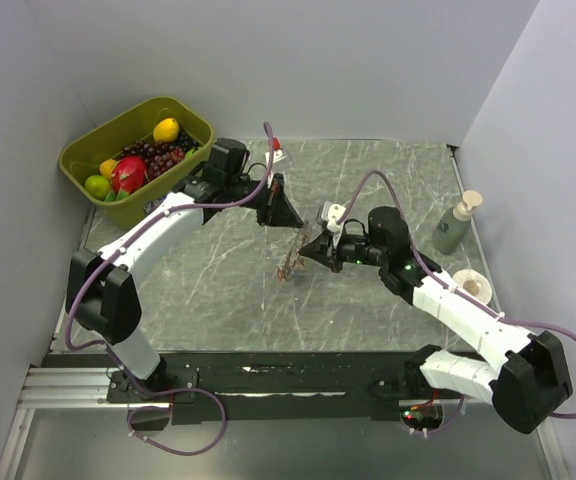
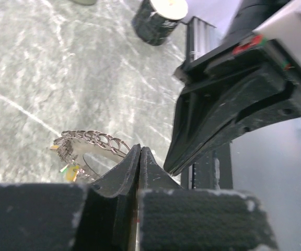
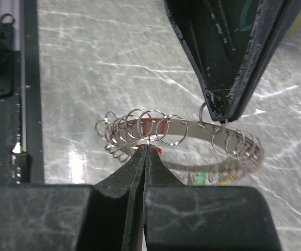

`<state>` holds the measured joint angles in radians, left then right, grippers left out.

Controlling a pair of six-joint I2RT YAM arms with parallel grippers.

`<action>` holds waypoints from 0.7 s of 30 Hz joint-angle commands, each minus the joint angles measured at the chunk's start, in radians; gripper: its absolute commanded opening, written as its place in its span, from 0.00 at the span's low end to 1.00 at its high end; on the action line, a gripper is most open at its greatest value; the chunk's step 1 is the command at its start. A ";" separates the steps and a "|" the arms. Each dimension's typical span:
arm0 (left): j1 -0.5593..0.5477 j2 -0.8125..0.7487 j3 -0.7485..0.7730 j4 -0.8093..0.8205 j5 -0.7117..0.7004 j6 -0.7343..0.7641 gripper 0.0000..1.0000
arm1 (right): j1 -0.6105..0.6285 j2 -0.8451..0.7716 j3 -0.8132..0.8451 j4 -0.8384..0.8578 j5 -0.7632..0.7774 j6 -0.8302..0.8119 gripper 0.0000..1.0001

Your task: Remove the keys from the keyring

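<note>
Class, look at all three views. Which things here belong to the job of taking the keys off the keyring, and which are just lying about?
Part of the job:
keyring
keys
left gripper
right gripper

Just lying about:
green basket
fruit
soap bottle
dark cup

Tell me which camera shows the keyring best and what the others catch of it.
Right wrist view: the keyring sits centred, its small wire loops distinct. The left wrist view shows only part of it, low in frame; the top view, just a small dim strand.
</note>
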<state>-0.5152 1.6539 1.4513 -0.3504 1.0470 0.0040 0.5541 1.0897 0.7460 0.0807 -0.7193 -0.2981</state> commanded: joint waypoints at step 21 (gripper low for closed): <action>-0.006 0.012 -0.002 0.004 -0.159 0.039 0.30 | -0.045 -0.080 0.124 -0.279 0.202 -0.241 0.00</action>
<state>-0.5152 1.6539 1.4418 -0.3328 0.9260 -0.0010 0.5385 1.0222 0.7654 -0.0162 -0.5682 -0.4107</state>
